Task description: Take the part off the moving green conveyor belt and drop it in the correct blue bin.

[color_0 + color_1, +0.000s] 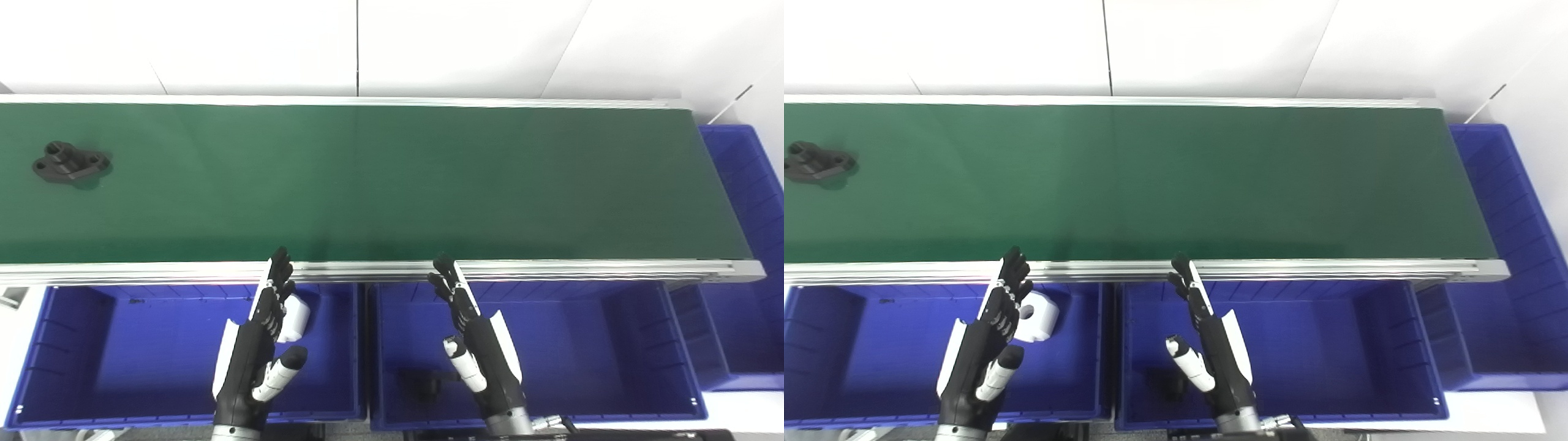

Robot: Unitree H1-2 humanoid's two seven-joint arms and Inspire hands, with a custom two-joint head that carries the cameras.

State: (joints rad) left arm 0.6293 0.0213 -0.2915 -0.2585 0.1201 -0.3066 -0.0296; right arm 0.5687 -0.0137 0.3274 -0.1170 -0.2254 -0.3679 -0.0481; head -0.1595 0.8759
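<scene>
Green conveyor belt (392, 184) running from the left edge of the view and ending short of the right edge, framed by silver rails. Black part (70, 164) lying flat on the belt at its far left end, well apart from both hands, nothing touching it.

Blue bins sitting below the near rail: left bin (73, 361), middle bin (612, 355), and a third bin (744, 257) wrapping round the belt's right end. White part (1036, 317) resting in the left bin near its back wall, just beside the left fingertips. Dark part (422, 384) lying on the middle bin's floor near the front wall, left of the right wrist; shape too dim to make out.

Left hand (260, 349) hovering over the left bin's right side, fingers stretched and spread toward the rail, thumb out, holding nothing. Right hand (474, 343) hovering over the middle bin's left side, likewise spread wide and holding nothing. Fingertips of both reaching about level with the near rail.

Belt lying bare between the part and the right end. Divider between left and middle bins standing between the two hands. White wall (429, 43) closing off the space behind the far rail.
</scene>
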